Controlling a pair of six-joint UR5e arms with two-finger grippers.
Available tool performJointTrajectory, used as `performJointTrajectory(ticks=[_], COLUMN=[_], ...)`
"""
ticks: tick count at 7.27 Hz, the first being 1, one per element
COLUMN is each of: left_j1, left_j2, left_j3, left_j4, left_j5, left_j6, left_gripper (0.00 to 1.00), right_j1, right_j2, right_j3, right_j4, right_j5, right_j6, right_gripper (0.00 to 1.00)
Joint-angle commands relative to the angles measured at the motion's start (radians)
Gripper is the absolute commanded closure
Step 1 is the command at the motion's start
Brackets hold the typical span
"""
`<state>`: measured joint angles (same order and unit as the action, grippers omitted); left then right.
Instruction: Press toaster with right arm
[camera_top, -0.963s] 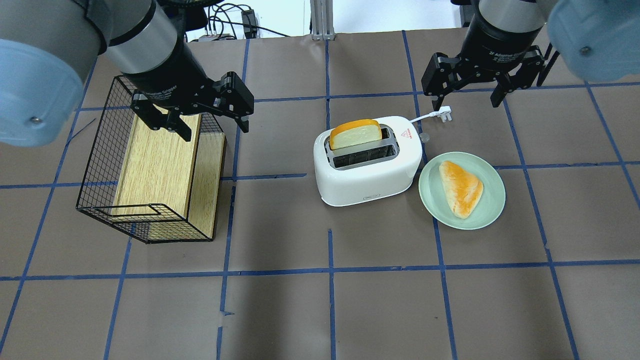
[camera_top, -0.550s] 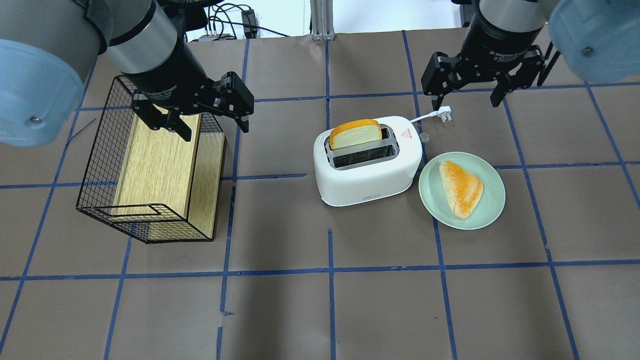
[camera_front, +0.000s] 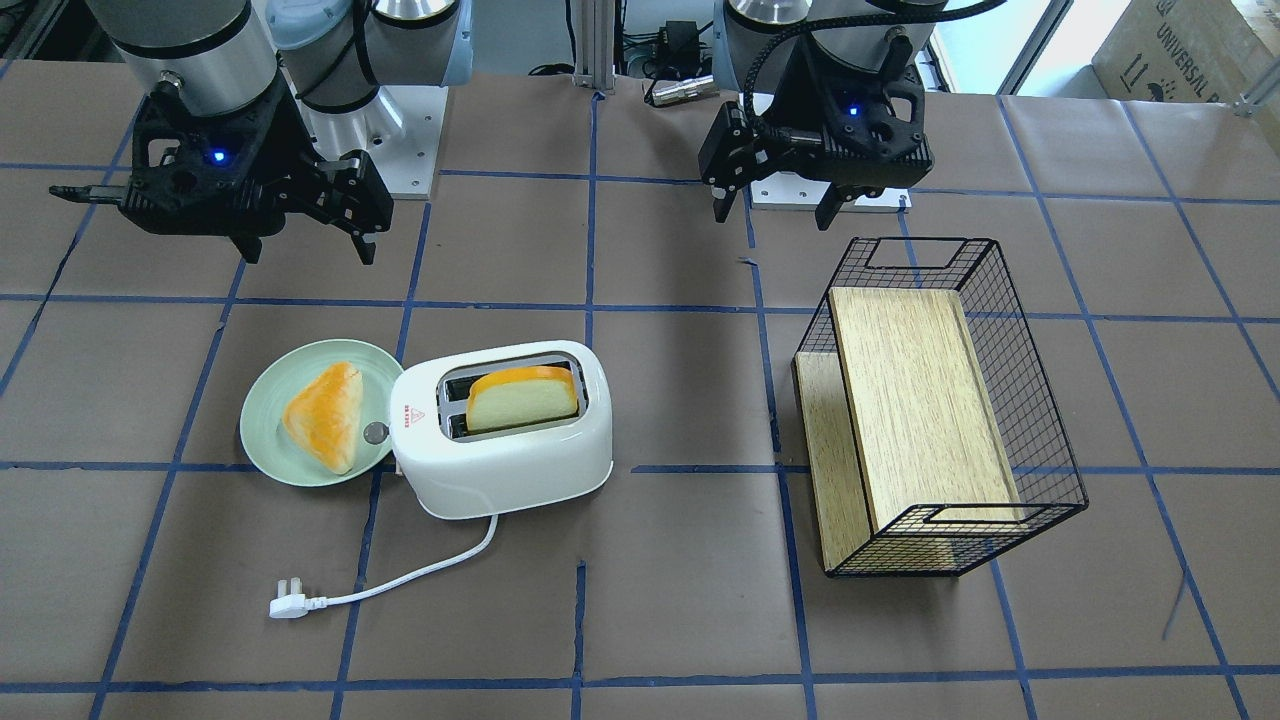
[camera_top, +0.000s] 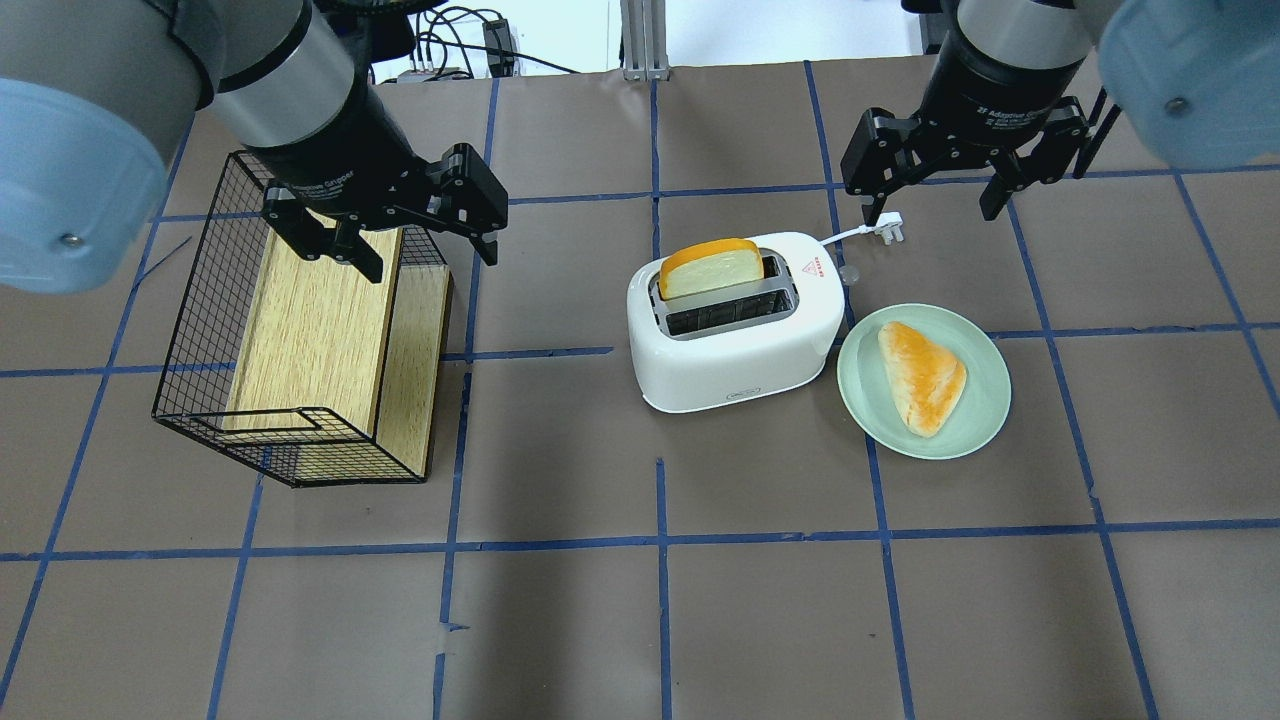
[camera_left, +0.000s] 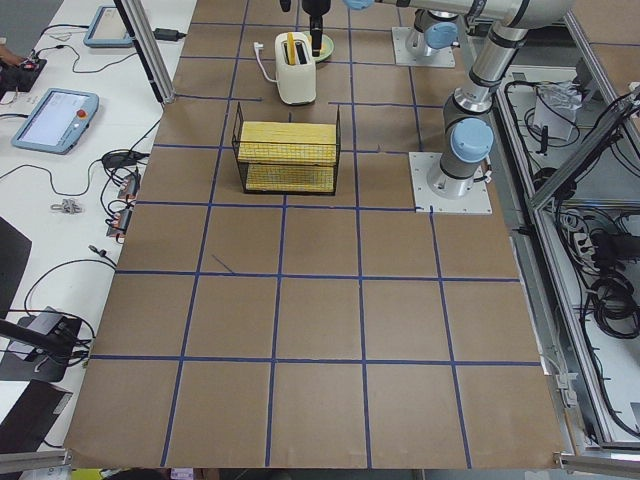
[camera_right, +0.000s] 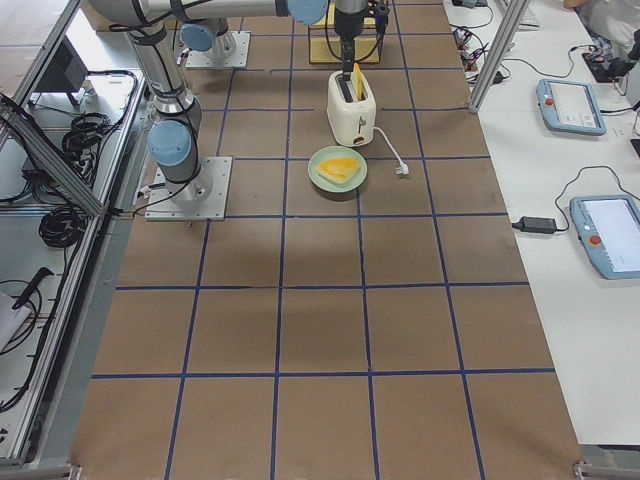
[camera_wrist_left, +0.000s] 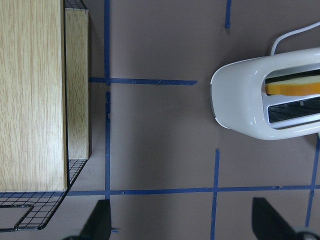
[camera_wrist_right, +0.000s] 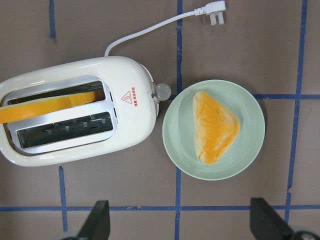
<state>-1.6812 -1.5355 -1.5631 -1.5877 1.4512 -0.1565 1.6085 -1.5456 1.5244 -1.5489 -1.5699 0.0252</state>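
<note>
Right tool (camera_top: 931, 212) agape; toaster (camera_top: 735, 350) cord (camera_front: 400, 585) fuller front-on than overhead.

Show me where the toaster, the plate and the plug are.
toaster (camera_top: 735, 370): overhead view, on its white side wall.
plate (camera_top: 995, 390): overhead view, on its bare edge.
plug (camera_front: 288, 605): front-facing view, on the plug head.

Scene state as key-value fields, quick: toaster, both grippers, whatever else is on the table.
toaster: upright, bread slice in slot farther from robot, other slot empty
plug: loose on table
right gripper: open, clear of toaster
left gripper: open, over wire basket
plate: beside toaster's knob end, holds triangular bun
</note>
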Motion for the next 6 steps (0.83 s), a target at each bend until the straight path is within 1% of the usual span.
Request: performJointTrajectory(ticks=[1,2,3,4,5,6], left_j1=[0.000,0.000,0.000,0.000,0.000,0.000], left_j2=[0.000,0.000,0.000,0.000,0.000,0.000], left_j3=[0.000,0.000,0.000,0.000,0.000,0.000], left_j4=[0.000,0.000,0.000,0.000,0.000,0.000], left_j5=[0.000,0.000,0.000,0.000,0.000,0.000], left_j6=[0.000,0.000,0.000,0.000,0.000,0.000], left_gripper=[0.00,0.00,0.00,0.00,0.00,0.00], right_j1=[0.004,0.005,0.007,0.007,0.007,0.007], right_j2=[0.004,0.012,0.012,0.013,0.019,0.022], right_j3=[0.014,0.005,0.013,0.007,0.014,0.014], right_j4=[0.003,-0.002,-0.002,-0.004,-0.002,-0.004], right_j5=[0.004,0.004,0.004,0.004,0.004,0.004], right_j6=[-0.062,-0.102,-0.126,-0.171,-0.295,-0.386], right_gripper=[0.00,0.17,0.51,0.73,0.88,0.92])
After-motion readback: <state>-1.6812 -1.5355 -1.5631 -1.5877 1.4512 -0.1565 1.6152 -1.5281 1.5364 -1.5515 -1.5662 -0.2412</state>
